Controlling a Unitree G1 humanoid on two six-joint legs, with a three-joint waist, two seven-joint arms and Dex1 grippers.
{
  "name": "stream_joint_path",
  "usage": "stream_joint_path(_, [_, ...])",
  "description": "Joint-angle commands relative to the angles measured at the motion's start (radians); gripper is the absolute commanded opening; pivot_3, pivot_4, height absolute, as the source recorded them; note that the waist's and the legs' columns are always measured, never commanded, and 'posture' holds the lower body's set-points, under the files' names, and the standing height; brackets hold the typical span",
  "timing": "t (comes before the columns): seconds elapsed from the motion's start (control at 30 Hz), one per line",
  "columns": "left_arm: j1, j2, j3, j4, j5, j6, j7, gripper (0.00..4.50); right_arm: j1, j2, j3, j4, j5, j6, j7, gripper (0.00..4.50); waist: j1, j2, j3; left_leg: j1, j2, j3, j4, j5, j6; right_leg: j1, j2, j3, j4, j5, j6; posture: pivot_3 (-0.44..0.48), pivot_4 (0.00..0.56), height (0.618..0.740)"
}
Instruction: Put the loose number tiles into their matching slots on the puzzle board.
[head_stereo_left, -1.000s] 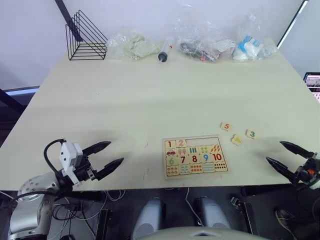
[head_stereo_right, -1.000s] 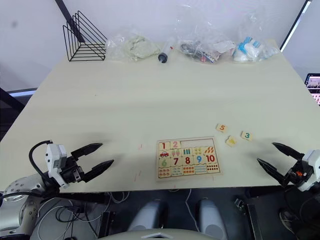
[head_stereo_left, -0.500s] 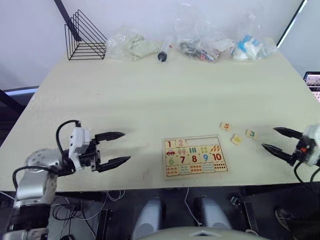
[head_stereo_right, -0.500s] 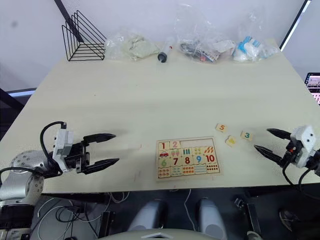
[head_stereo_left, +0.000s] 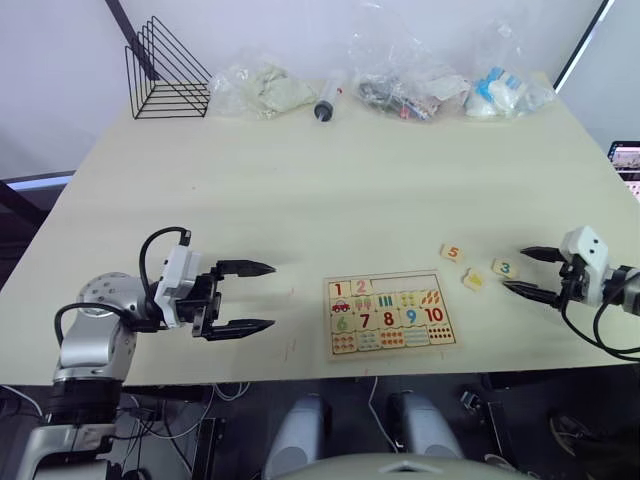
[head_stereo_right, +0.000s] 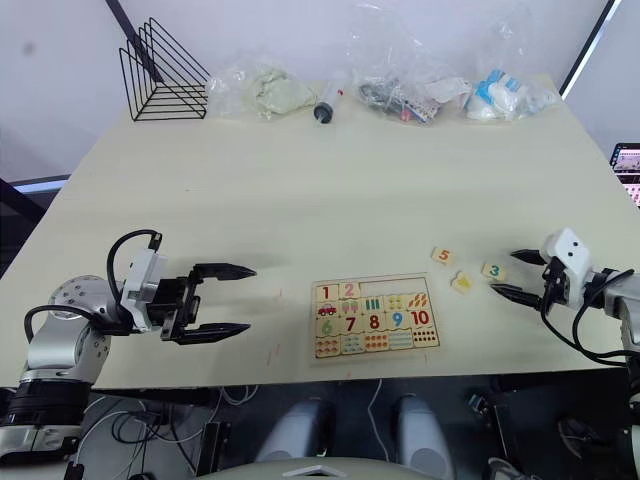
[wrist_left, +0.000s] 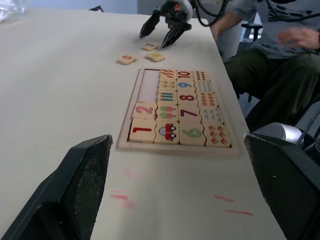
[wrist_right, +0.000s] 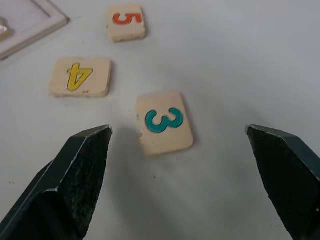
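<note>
The right hand (head_stereo_left: 526, 272) hovers wide open and empty just beside tile 3 (wrist_right: 164, 122), near tiles 4 (wrist_right: 80, 76) and 5 (wrist_right: 126, 22) on the worktop (head_stereo_left: 320, 180). The board (head_stereo_left: 390, 312) holds tiles 1 and 2. The left hand (head_stereo_left: 255, 296) gapes empty, left of it.

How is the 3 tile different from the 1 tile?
The 3 tile has a teal digit; the 1 tile has a red one. The 3 tile lies loose on the table, right of the puzzle board; the 1 tile sits in its slot at the board's top-left corner. The 3 tile lies just in front of the right gripper's open fingers; no gripper is around the 1 tile. Both are small square light-wood tiles.
</note>
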Motion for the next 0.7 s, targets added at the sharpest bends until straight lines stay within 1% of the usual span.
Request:
stream_joint_path(0.03, [-0.010,0.051,-0.033,0.001,-0.039,-0.041,-0.035,4.47,-0.034,-0.026,0.009,0.031,-0.015,-0.044,0.044,4.50,-0.001,0.000,0.000,0.000,0.000,0.000,0.000,0.000,0.000,0.000,0.000,0.000,0.000,0.000,0.000,0.000,0.150,0.740])
stream_joint_path(0.13, [-0.013,0.075,-0.063,0.010,-0.053,-0.063,-0.035,4.47,-0.046,-0.026,0.022,0.051,-0.023,-0.061,0.066,4.50,-0.002,0.000,0.000,0.001,0.000,0.000,0.000,0.000,0.000,0.000,0.000,0.001,0.000,0.000,0.000,0.000,0.150,0.740])
stream_joint_path(0.27, [-0.015,0.082,-0.082,-0.001,-0.078,-0.067,-0.035,4.47,-0.067,0.008,0.017,0.066,-0.002,-0.093,0.093,4.50,-0.002,0.000,0.000,0.001,0.000,0.000,0.000,0.000,0.000,0.000,0.000,0.002,0.000,0.000,0.000,0.000,0.150,0.740])
stream_joint_path(0.5, [0.003,0.100,-0.095,-0.003,-0.084,-0.087,-0.035,4.47,-0.073,0.012,0.028,0.087,-0.032,-0.108,0.088,4.50,-0.002,0.000,0.000,0.001,0.000,-0.001,0.000,0.000,0.000,-0.001,0.000,0.002,0.001,0.000,0.000,0.000,0.150,0.740])
stream_joint_path(0.53, [0.003,0.100,-0.095,-0.004,-0.086,-0.087,-0.035,4.50,-0.075,0.011,0.029,0.097,-0.038,-0.116,0.083,3.98,-0.002,0.000,0.000,0.001,0.000,0.000,0.000,0.000,0.000,-0.001,0.000,0.002,0.001,0.000,0.000,0.000,0.150,0.740])
stream_joint_path(0.57, [0.003,0.100,-0.095,-0.004,-0.087,-0.088,-0.035,4.50,-0.077,0.011,0.029,0.104,-0.041,-0.118,0.079,3.71,-0.002,0.000,0.000,0.001,0.000,0.000,0.000,0.000,0.000,-0.001,0.000,0.003,0.001,0.000,0.000,0.000,0.150,0.740])
stream_joint_path(0.63, [0.004,0.100,-0.094,-0.003,-0.088,-0.090,-0.035,4.50,-0.075,0.011,0.031,0.112,-0.047,-0.123,0.076,2.67,-0.001,0.000,0.000,0.001,0.000,0.000,0.000,0.000,0.000,-0.001,0.000,0.003,0.001,0.000,0.000,0.000,0.150,0.740])
stream_joint_path(0.7, [0.005,0.101,-0.093,-0.003,-0.089,-0.092,-0.035,4.50,-0.072,0.012,0.027,0.115,-0.045,-0.123,0.072,2.09,-0.001,0.000,0.000,0.001,0.000,0.000,0.000,0.000,0.000,-0.001,0.000,0.003,0.001,0.000,0.000,0.000,0.150,0.740])
